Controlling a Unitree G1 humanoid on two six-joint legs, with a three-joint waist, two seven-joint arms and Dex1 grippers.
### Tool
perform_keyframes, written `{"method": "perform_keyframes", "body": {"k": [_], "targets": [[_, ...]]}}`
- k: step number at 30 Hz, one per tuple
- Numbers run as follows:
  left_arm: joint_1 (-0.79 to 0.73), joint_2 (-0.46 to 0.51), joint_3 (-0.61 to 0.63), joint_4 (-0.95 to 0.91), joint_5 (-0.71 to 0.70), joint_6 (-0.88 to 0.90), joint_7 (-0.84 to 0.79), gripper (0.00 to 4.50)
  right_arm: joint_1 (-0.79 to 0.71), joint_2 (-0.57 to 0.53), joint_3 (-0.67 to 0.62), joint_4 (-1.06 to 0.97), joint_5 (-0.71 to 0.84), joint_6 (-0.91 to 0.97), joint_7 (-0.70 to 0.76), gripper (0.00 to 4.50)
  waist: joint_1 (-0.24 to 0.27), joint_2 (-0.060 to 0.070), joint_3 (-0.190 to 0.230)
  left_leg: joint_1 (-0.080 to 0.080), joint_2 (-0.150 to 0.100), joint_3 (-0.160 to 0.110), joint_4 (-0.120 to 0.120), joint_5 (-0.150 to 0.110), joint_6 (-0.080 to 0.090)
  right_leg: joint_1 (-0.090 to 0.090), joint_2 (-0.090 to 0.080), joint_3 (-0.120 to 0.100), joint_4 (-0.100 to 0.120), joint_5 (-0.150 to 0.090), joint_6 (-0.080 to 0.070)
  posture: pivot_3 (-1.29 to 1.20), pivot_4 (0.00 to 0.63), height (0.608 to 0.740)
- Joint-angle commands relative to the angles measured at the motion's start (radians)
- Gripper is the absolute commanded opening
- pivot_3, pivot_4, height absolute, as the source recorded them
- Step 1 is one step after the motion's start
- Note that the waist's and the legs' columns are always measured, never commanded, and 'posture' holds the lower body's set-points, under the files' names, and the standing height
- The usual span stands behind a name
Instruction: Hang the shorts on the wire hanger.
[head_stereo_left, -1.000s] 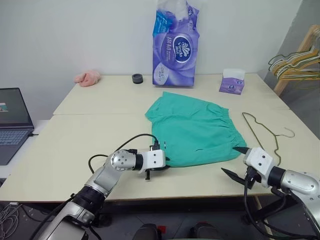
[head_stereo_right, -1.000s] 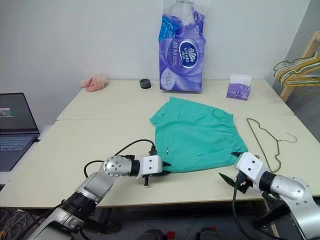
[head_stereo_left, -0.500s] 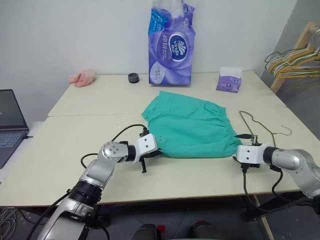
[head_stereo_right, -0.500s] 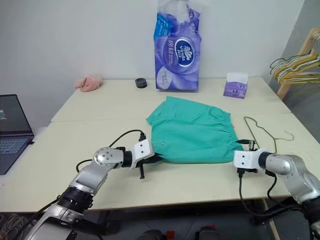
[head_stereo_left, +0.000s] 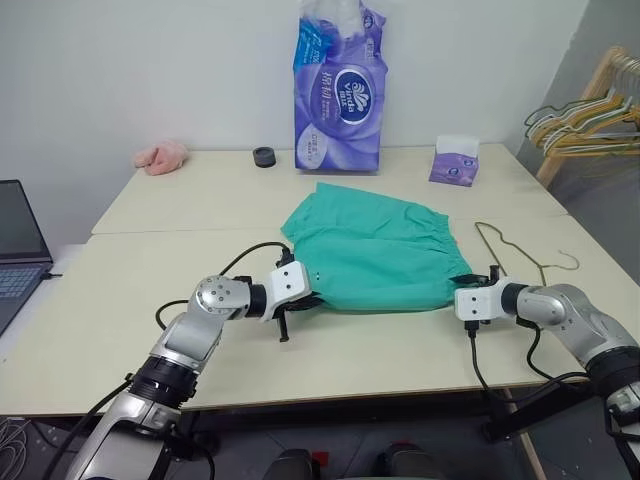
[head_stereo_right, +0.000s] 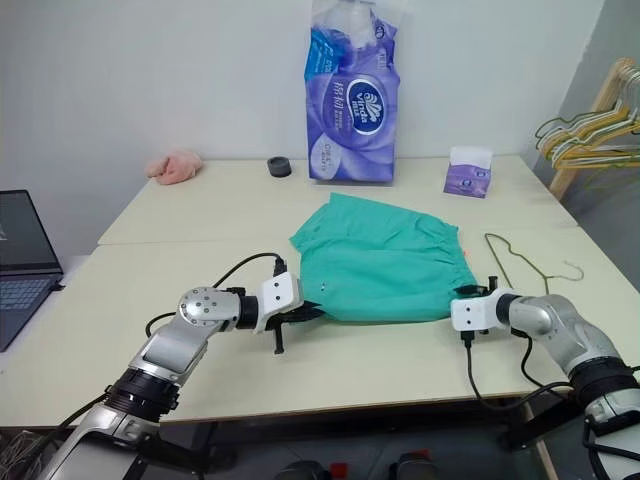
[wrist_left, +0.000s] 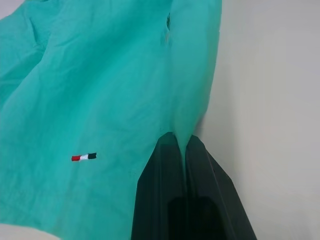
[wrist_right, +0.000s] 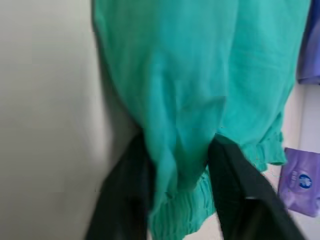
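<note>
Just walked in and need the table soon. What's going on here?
The robot is working on the green shorts spread on the table. Its left gripper is shut on one near corner. The right gripper has fabric bunched between its fingers at the other near corner. The wire hanger lies untouched beside the shorts, so nothing is hung yet.

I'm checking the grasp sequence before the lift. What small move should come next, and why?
Probably finish closing the right end effector: its fingers straddle a fold of the shorts with space left, while the left end effector already pinches the opposite edge.
</note>
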Motion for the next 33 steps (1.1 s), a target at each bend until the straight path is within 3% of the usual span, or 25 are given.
{"method": "perform_keyframes", "body": {"k": [1,2,10,17,22,29,31,33], "targets": [[0.007,0.066,0.004,-0.008,-0.017,-0.026,-0.095,0.0,-0.009,-0.017,-0.024,-0.059,0.075,-0.019,0.081,0.3,-0.002,0.0,0.0,0.0,0.0,0.0,0.0,0.0,0.0,0.0,0.0,0.0,0.0,0.0,0.0,-0.03,0.024,0.74],[0.017,0.088,-0.006,-0.018,-0.025,-0.023,-0.137,0.0,-0.001,-0.023,-0.025,-0.084,0.096,-0.022,0.11,0.01,-0.006,0.0,0.0,0.0,0.0,0.0,0.0,0.0,0.0,0.0,0.0,0.0,0.0,0.0,-0.001,-0.04,0.025,0.74],[0.139,0.309,-0.048,-0.241,-0.147,0.149,-0.453,0.0,0.136,-0.123,-0.056,-0.385,0.314,0.042,0.352,0.01,-0.023,0.001,0.001,-0.003,0.001,-0.001,-0.001,0.0,0.0,-0.004,0.0,-0.001,0.002,-0.002,-0.002,-0.05,0.029,0.74],[0.261,0.422,-0.044,-0.451,-0.258,0.265,-0.527,0.0,0.283,-0.255,-0.097,-0.587,0.448,0.143,0.488,0.01,-0.022,0.002,0.004,-0.003,0.001,-0.001,-0.001,0.0,0.0,-0.004,0.0,-0.001,0.002,-0.004,-0.002,-0.06,0.033,0.74],[0.307,0.438,-0.052,-0.499,-0.271,0.275,-0.514,0.0,0.348,-0.296,-0.116,-0.665,0.491,0.196,0.529,0.01,-0.021,0.001,0.005,-0.003,0.002,-0.001,-0.001,0.0,0.0,-0.004,0.0,-0.002,0.003,-0.007,0.001,-0.06,0.034,0.74],[0.324,0.419,-0.065,-0.509,-0.262,0.283,-0.489,0.0,0.347,-0.267,-0.105,-0.695,0.466,0.231,0.534,0.01,-0.021,0.001,0.006,-0.003,0.002,0.0,-0.001,0.0,0.0,-0.004,0.0,-0.002,0.003,-0.007,0.001,-0.07,0.03,0.74],[0.317,0.391,-0.063,-0.51,-0.275,0.32,-0.456,0.4,0.342,-0.275,-0.106,-0.691,0.461,0.235,0.548,0.0,-0.021,0.001,0.006,-0.002,0.002,0.0,-0.001,0.0,0.0,-0.004,0.0,-0.002,0.003,-0.007,0.001,-0.07,0.03,0.74],[0.318,0.384,-0.065,-0.515,-0.281,0.332,-0.451,0.83,0.346,-0.288,-0.113,-0.691,0.458,0.229,0.557,0.64,-0.02,0.001,0.007,-0.003,0.002,0.0,-0.001,0.0,0.0,-0.004,0.0,-0.002,0.003,-0.007,0.001,-0.07,0.034,0.74]]}}
